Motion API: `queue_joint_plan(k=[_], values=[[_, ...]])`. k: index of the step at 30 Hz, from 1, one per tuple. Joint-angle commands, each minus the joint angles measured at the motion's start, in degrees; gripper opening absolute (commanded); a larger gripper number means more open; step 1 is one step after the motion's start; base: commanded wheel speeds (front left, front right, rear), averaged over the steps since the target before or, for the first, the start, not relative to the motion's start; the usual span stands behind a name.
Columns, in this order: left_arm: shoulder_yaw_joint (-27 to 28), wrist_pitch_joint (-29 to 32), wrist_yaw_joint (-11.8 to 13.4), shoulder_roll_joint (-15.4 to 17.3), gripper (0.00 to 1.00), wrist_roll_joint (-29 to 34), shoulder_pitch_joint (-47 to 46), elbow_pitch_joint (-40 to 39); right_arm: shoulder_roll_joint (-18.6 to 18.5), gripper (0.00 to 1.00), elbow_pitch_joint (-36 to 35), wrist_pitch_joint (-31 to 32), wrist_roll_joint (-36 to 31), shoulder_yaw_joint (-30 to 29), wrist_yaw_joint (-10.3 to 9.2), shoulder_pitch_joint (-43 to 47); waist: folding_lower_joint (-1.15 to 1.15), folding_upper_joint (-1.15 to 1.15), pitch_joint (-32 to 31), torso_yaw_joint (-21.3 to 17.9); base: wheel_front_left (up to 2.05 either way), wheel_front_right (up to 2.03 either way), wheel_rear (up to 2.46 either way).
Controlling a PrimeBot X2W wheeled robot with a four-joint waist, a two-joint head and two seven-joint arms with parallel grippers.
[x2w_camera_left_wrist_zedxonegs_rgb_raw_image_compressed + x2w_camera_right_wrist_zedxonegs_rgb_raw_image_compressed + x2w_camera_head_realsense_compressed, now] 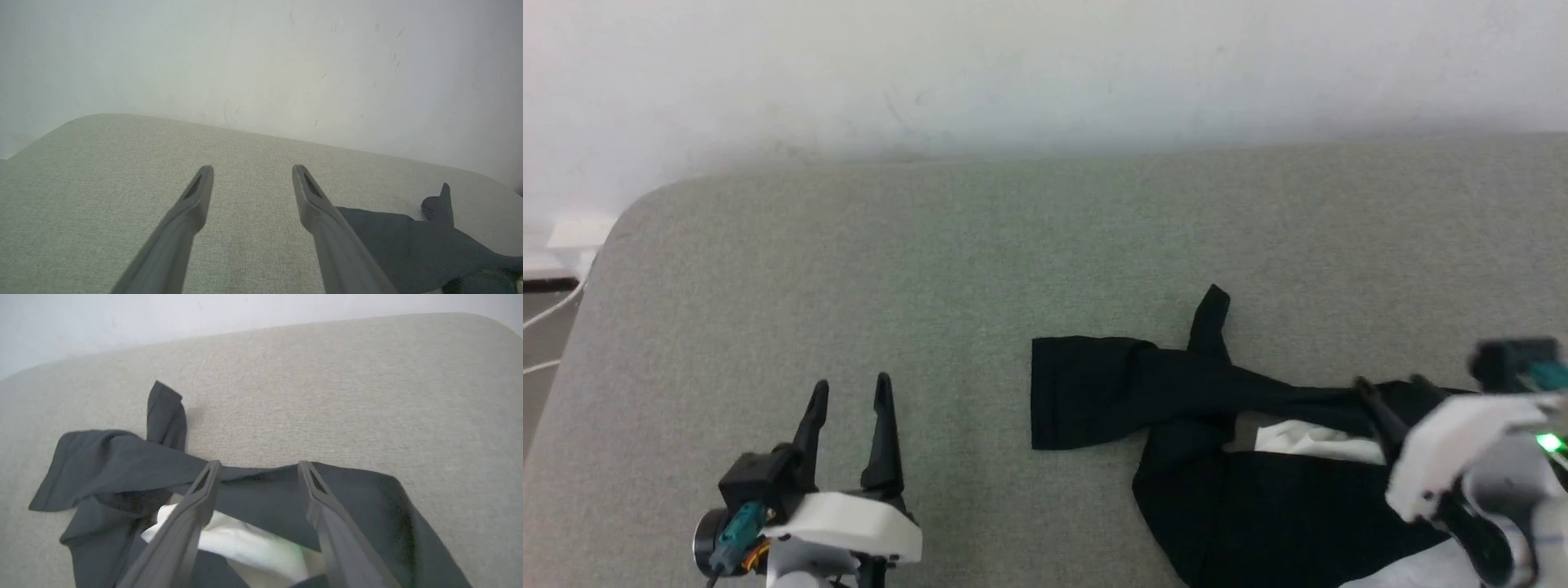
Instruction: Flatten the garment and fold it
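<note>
The garment lies crumpled on the grey cushioned surface, right of centre. It is mostly black cloth, with a twisted black sleeve stretched to the left and a white patch showing in the middle. My right gripper hangs over its right part with the jaws open. In the right wrist view the right gripper has nothing between its fingers, and the garment lies just beneath them. My left gripper stands open at the lower left, well clear of the cloth. The left wrist view has the left gripper over bare surface and the garment to its right.
A pale wall runs along the far edge of the surface. The surface's rounded left corner drops off to the floor, where white cables and a white block lie.
</note>
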Motion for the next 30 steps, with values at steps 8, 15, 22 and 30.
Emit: queue_joint_plan(k=[8, 15, 22, 30], values=[[-1.1, -0.26, -0.68, -0.95, 1.0, 0.05, -4.33, 0.31, -11.15, 1.0, 9.34, 17.34, 3.98, 20.21, -0.05, -14.81, 0.0, -0.01, 4.95, 5.23, 0.0, 0.0, 0.0], [-0.87, -0.32, -1.1, -1.83, 1.0, 0.12, -5.78, 0.73, -14.7, 1.0, 18.1, 24.71, 5.96, 27.37, -0.05, -21.7, 0.0, -0.01, 7.42, 6.55, 0.0, 0.0, 0.0], [-0.2, -0.33, -1.62, -2.41, 1.0, 0.71, -6.25, 1.05, -14.18, 0.0, 26.73, 30.46, 9.13, 30.13, -0.05, -23.46, 0.0, -0.01, 8.13, 6.23, 0.0, 0.0, 0.0], [1.0, -0.33, -1.79, -2.55, 1.0, 1.48, -5.08, 1.71, -14.64, 0.0, 23.04, 14.16, 9.41, 24.7, -0.05, -27.77, 0.0, -0.01, 5.52, 3.46, 0.0, 0.0, 0.0]])
